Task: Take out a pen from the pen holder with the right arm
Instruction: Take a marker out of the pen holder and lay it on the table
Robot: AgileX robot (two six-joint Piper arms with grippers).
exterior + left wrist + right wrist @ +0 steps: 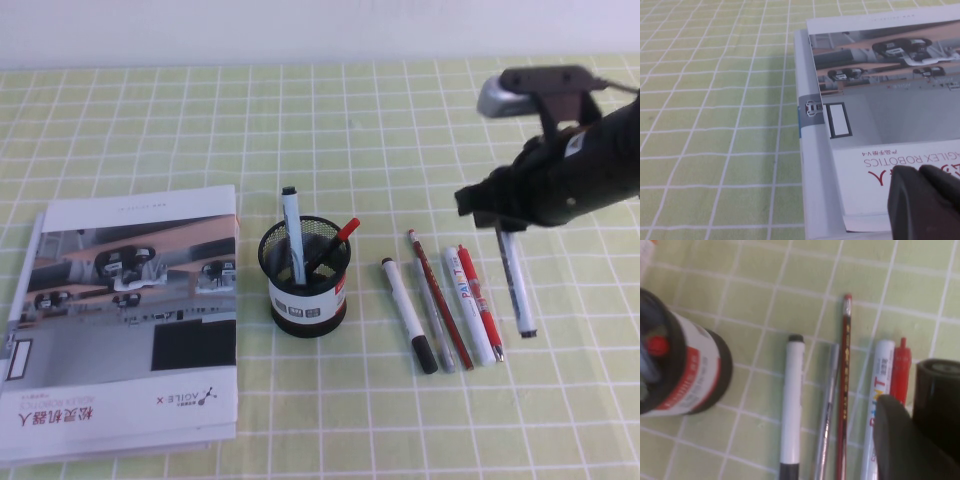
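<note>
On the right of the table, right gripper (503,225) closed on a white pen (517,285), black end lowest, just beside a row of pens (432,300) lying on the checked cloth; mesh pen holder (305,290) left of that row, two pens standing in it. Left gripper (919,174) short of the booklet's near edge; open or closed, I cannot tell.

This is looking like an office or a robot lab. A pen holder (305,275) is standing in the middle on a green checked surface (150,130), pens (408,315) are lying to its right, and a robot booklet (130,320) is lying lower left.
</note>
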